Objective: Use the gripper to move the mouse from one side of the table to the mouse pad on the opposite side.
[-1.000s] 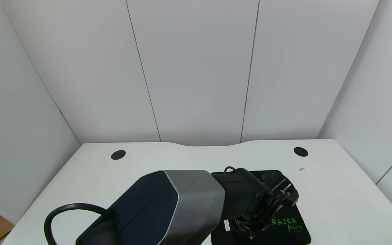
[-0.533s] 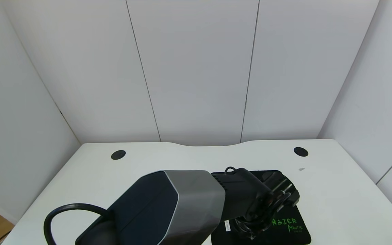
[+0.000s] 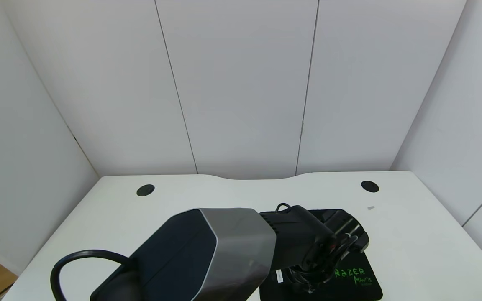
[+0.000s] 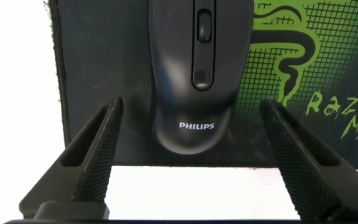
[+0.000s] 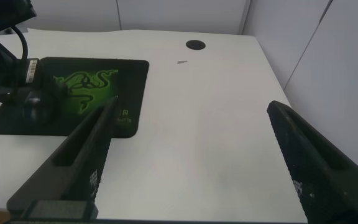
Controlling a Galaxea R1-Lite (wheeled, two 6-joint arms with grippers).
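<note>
Left gripper clear of mouse: snag risk on retreat

Left gripper point(image 4: 188, 155) hangs wide open, holding nothing, straddling the mouse point(image 4: 199, 68) on the mouse pad point(image 3: 358, 278) near the table's point(image 3: 425, 251) right front edge; a low withdrawal could nudge it off

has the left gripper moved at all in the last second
Barely. Against the mouse pad lettering in the head view, the left gripper sits almost where it was; only the arm housing edged slightly left. It is open over the mouse.

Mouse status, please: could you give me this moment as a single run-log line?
mouse: resting on pad | left gripper: open, fingers either side, not touching | right gripper: open, parked off to the side
</note>
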